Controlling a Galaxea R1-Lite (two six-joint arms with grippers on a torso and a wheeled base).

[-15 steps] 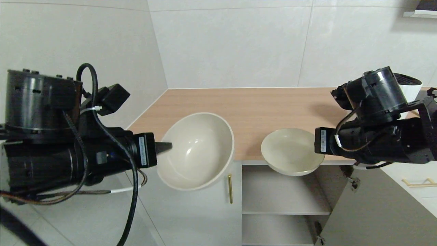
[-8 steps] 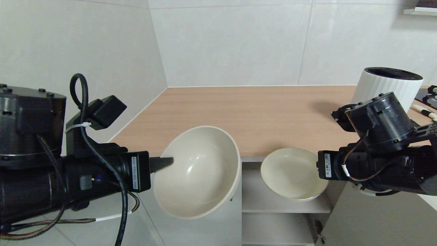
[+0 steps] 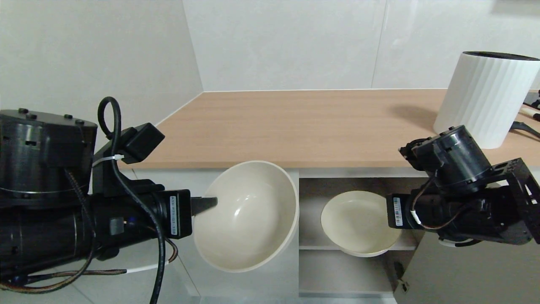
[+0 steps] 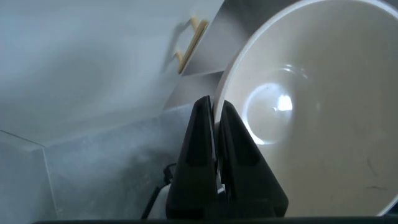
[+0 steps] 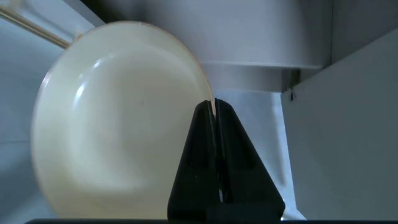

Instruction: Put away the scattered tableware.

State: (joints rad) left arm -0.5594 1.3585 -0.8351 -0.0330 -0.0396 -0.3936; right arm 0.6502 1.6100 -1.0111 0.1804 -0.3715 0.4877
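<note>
Nearest, on the robot's left, the left gripper [image 3: 209, 203] is clamped on the rim of the large bowl [image 3: 247, 215]. In the left wrist view its two fingers sit tight together with the thin edge pinched between them [image 4: 216, 111], and the large bowl [image 4: 311, 118] is tilted so its pale hollow faces outward. It hangs in the air in front of the closed cabinet front [image 3: 291, 270] – a brass-coloured handle [image 4: 188, 42] shows on that front from the wrist. On the right, the right gripper [image 3: 393, 217] grips the small bowl [image 3: 358, 221] by its rim in the same pinched way [image 5: 215, 111], the small bowl [image 5: 118, 124] tipped on edge. This one is held off any surface at the mouth of the open cabinet [image 3: 310, 190], level with its upper shelf [image 3: 312, 246]; whether it is past the opening cannot be told. The open door [image 3: 455, 274] hangs just to the right. Above lies the wooden counter [image 3: 287, 126] – and nearer the front edge on its right stands a white ribbed container [image 3: 489, 97], upright and clear of the tiled wall [image 3: 287, 42].
</note>
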